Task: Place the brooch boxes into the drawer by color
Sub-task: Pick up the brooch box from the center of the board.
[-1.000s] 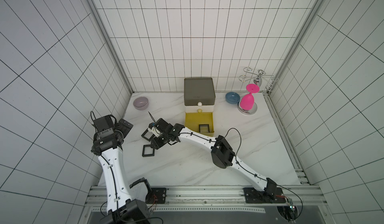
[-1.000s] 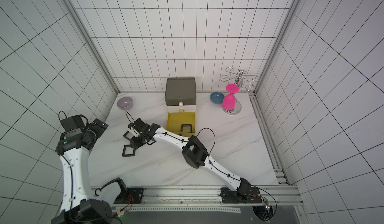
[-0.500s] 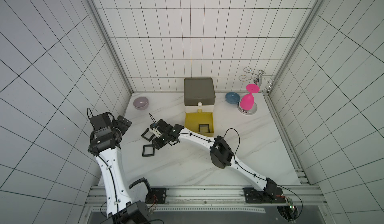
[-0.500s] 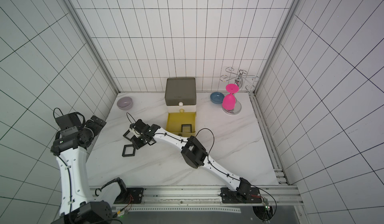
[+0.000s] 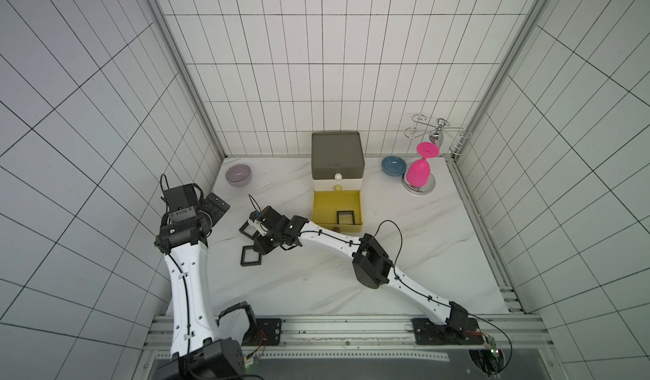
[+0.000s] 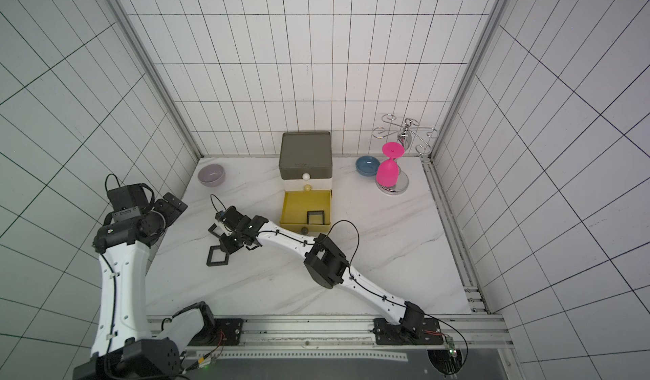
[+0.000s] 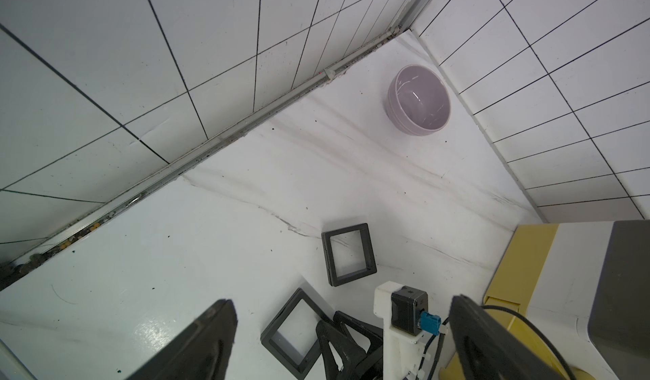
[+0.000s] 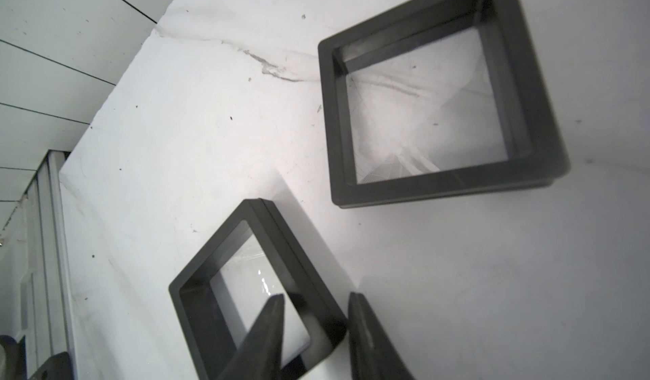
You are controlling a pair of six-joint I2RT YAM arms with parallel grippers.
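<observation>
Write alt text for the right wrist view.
The right gripper straddles one edge of a black square brooch box with a see-through centre. A second such box lies apart on the white marble table.

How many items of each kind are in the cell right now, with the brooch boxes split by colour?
Black brooch boxes: 3
White or peach brooch boxes: 0 in view
Bowls: 2, lilac bowl and blue bowl
Pink goblet: 1
Wire rack: 1
Drawer chest: 1
Total: 8
</observation>
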